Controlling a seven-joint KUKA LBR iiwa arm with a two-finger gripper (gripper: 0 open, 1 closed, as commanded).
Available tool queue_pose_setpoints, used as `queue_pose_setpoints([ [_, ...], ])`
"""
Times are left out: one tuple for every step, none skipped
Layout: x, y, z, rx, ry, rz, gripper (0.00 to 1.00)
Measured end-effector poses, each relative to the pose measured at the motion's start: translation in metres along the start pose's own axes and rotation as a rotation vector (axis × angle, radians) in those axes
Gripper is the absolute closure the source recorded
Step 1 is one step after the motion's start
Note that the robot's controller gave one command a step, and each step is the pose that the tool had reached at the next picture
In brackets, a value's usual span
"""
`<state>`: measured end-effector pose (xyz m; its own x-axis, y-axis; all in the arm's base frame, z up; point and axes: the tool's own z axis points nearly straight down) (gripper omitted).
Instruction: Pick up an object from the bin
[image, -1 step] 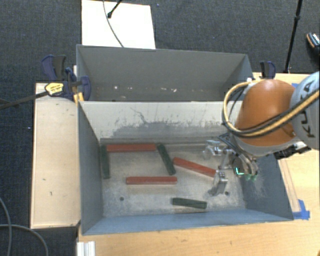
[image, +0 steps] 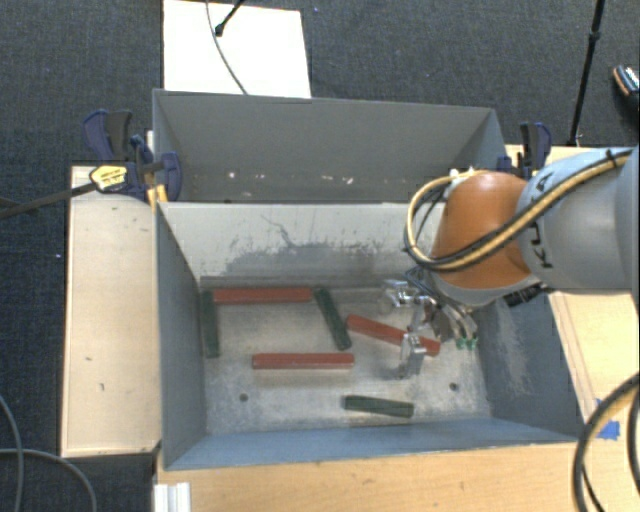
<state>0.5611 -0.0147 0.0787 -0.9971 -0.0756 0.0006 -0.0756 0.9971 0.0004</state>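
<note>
Parking the claw (image: 410, 352) low in the bin (image: 185, 330), over the near end of a tilted red bar (image: 372, 329). That bar is my likely target: it's the closest piece and has bare floor on both long sides. The claw looks spread, not pinching, with its fingers in view below the orange wrist cover, so I'm not claiming contact or a hold. The bar's far end, left of the claw, sits just beside a slanted dark green bar (image: 333, 318); taking the near end should avoid dragging that one. Everything lies flat and spread out, so coming straight down makes sense. Further left of the claw are a second red bar (image: 302, 361) and a third one (image: 262, 295). Another green bar (image: 379, 406) lies just below the claw, toward the front wall.
</note>
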Motion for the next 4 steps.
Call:
queue_pose_setpoints([
  [-0.021, -0.018, 0.008, 0.001, -0.006, -0.042, 0.00],
  [-0.020, -0.017, 0.008, 0.001, -0.006, -0.042, 1.00],
  [-0.001, 0.002, 0.008, 0.000, -0.003, -0.388, 1.00],
  [-0.023, 0.011, -0.185, 0.004, -0.012, -0.554, 1.00],
])
